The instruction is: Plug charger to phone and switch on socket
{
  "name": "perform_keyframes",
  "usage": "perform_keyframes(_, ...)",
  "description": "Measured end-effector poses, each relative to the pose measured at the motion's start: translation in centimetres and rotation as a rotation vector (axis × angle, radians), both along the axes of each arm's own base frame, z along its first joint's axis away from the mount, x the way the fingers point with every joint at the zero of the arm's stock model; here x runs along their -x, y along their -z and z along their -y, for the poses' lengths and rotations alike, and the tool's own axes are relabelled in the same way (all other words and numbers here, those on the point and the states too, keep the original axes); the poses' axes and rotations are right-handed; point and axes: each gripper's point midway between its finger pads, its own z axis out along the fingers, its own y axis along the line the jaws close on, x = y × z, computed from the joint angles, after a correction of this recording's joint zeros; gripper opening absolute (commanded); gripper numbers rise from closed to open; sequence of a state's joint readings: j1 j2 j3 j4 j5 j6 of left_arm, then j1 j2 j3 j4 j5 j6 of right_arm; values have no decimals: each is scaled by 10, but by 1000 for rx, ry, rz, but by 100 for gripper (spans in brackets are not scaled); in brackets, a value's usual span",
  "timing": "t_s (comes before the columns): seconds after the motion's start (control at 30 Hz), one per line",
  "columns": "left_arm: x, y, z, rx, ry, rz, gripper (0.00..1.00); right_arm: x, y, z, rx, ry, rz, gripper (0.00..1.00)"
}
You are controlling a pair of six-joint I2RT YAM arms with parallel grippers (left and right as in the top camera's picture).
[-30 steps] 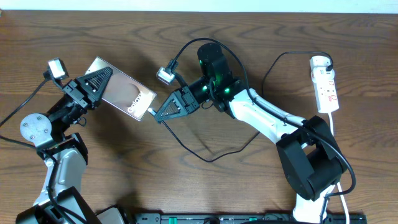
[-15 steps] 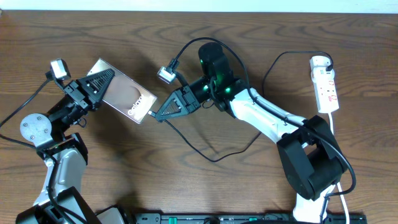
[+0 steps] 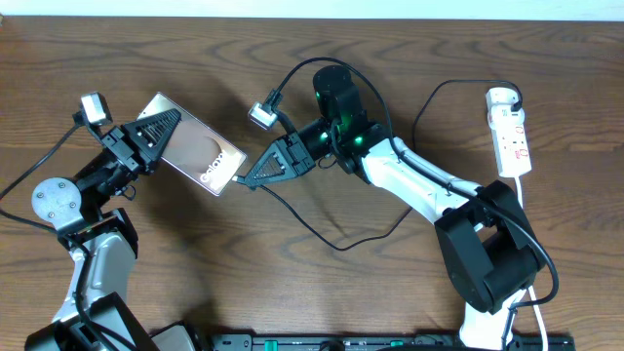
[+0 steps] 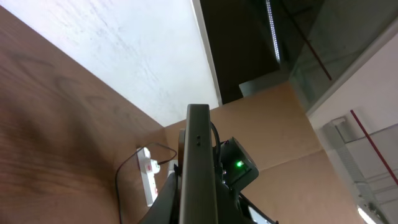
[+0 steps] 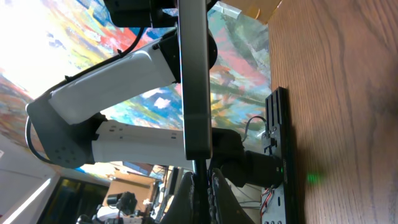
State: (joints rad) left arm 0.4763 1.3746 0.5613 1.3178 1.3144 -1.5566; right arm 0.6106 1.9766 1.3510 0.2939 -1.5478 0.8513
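Observation:
The phone [image 3: 195, 149], silvery with white text and a brownish oval, is tilted above the table at the left, held in my shut left gripper [image 3: 159, 127]. In the left wrist view its grey edge [image 4: 199, 162] stands straight up the middle. My right gripper [image 3: 244, 180] is shut on the charger plug tip [image 5: 199, 177] and has it against the phone's lower end [image 5: 194, 81]. The black charger cable [image 3: 336, 244] loops over the table and up to the socket [image 3: 512, 136], a white power strip at the far right, also in the left wrist view [image 4: 148, 177].
A white cord [image 3: 526, 210] runs down from the power strip beside the right arm's base. A black rail [image 3: 390, 341] lies along the table's front edge. Bare wooden table [image 3: 292, 292] lies below the cable loop.
The right gripper has kept the plug tip at the phone's lower end. The left gripper and phone barely moved.

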Motion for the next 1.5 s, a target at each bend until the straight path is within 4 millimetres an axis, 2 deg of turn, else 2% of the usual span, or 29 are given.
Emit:
perform_keyframes(0.8,-3,-2,-2,5,-26,12,7,-2,1,-1,2,13,5,1)
perform_keyframes(1.17,-7,-5,12,-6,-15,48,7,-1,0,1,1,4,-1,1)
perform_keyframes(1.5,-8,-6,13,-11,-20,58,7,-2,0,0,2,8,0,1)
